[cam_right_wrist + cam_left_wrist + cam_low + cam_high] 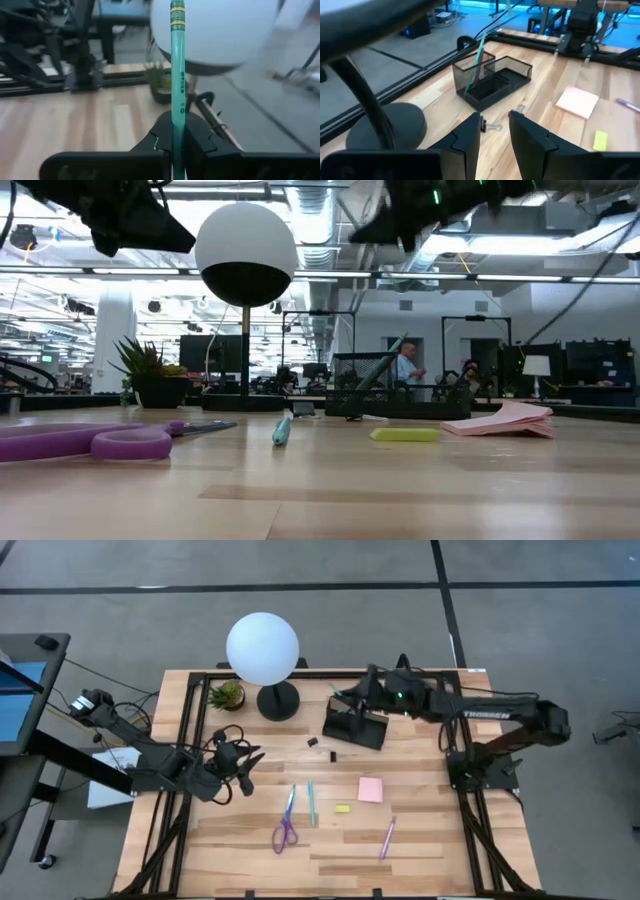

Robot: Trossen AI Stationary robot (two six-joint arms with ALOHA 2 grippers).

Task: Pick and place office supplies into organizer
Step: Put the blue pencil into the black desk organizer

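Wood table point(420, 840); "TROSSEN" on R arm, gripper point(176, 142) w/ teal pencil point(177, 60), print prob unreadable.

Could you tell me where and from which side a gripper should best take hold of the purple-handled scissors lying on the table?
Probably the closed blades, just above the handle loops, coming straight down from above: the scissors lie flat with open wood on both sides, and the blades form a narrow bar, unlike the wider loops.

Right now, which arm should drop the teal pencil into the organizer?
Right. Its gripper has the teal pencil clamped in its jaws and hovers over the organizer. The left gripper is empty and farther away.
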